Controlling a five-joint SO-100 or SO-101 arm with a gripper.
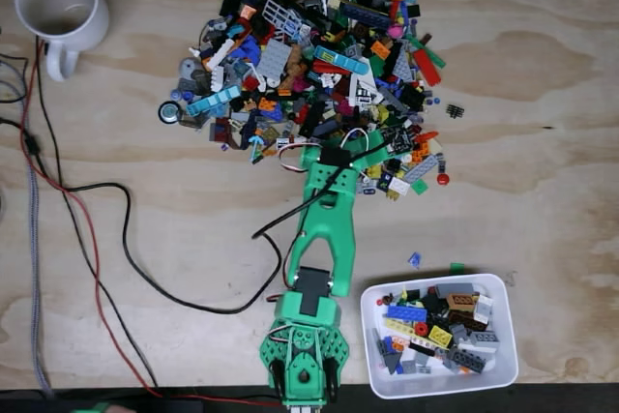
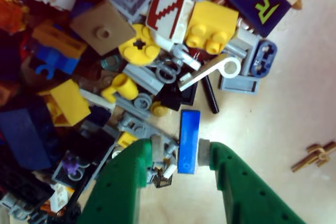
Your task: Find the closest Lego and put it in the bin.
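Blue Lego point(image 2: 189, 141), upright, between fingers point(image 2: 203, 150)

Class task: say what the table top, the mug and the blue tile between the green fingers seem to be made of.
Table top: likely plywood, matt, with wavy grain.
Mug: probably glazed ceramic, smooth white with a soft sheen.
Blue tile: glossy moulded plastic, with a bright highlight.

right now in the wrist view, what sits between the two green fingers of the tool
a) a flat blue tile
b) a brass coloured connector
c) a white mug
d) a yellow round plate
a: in the wrist view the flat blue tile stands lengthwise in the gap of the tool, its right edge against the right finger's pad, at the edge of the Lego pile.
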